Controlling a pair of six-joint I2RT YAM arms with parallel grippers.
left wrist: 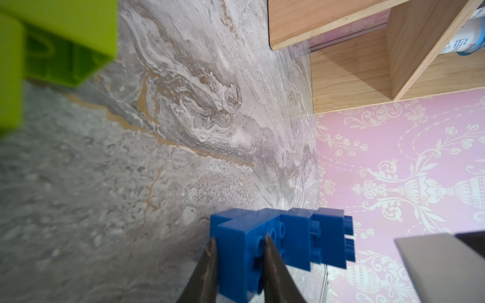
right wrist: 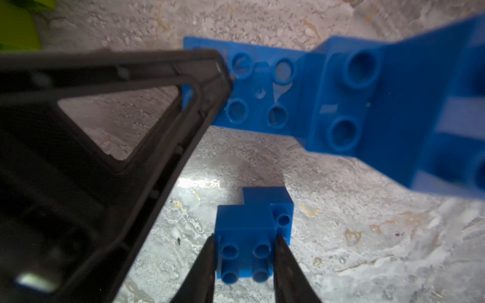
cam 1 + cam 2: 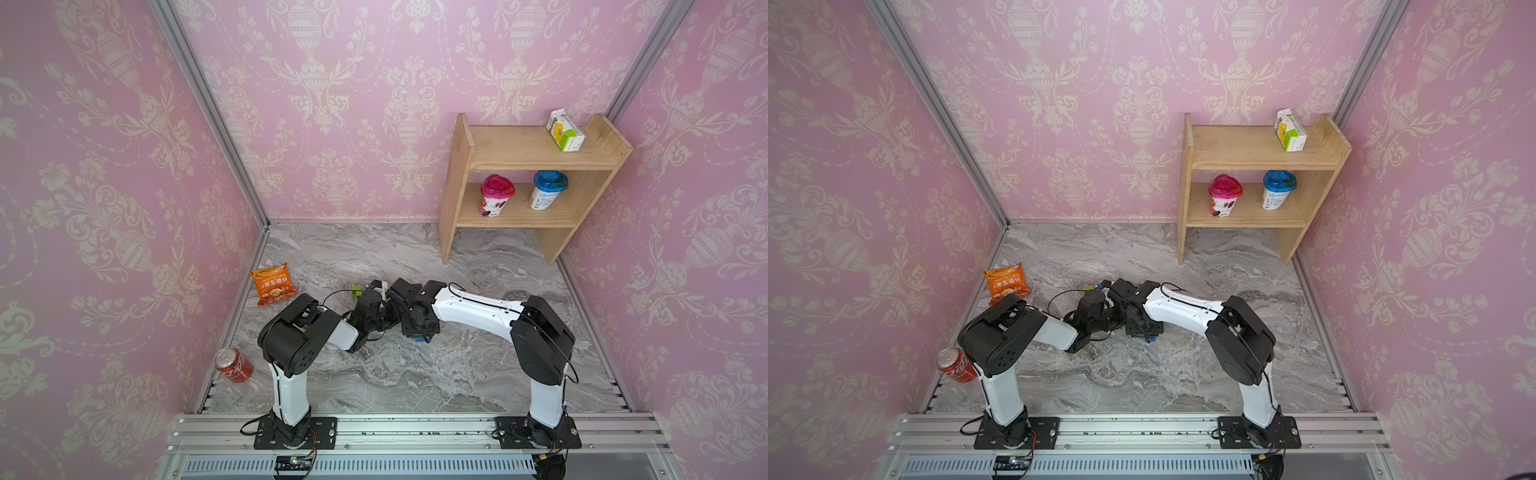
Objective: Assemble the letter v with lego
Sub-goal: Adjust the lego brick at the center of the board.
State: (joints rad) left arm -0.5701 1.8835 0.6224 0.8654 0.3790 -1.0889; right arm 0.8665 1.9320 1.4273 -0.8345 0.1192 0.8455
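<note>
Two grippers, jaws narrowed to brick width, are holding blue lego (image 2: 341,91) over the marble table (image 1: 183,118) (lime bricks (image 1: 65,39) lying beside): the left gripper (image 1: 239,238) a stepped run (image 1: 296,236), the right gripper (image 2: 244,237) a two-brick piece (image 2: 252,217); the two-brick piece is apparently being set down on the table, next requiring release.

**What's sat where**

The shelf (image 3: 457,187) is parked at the back right corner of the tabletop (image 3: 415,374). A carton (image 3: 565,131) is perched on top, with one cup (image 3: 496,195) left of a second cup (image 3: 548,189) on the board below. A snack bag (image 3: 272,284) is laid by the left edge, and a can (image 3: 233,365) further forward. Lego bricks (image 3: 356,291) are bunched around the middle.
</note>
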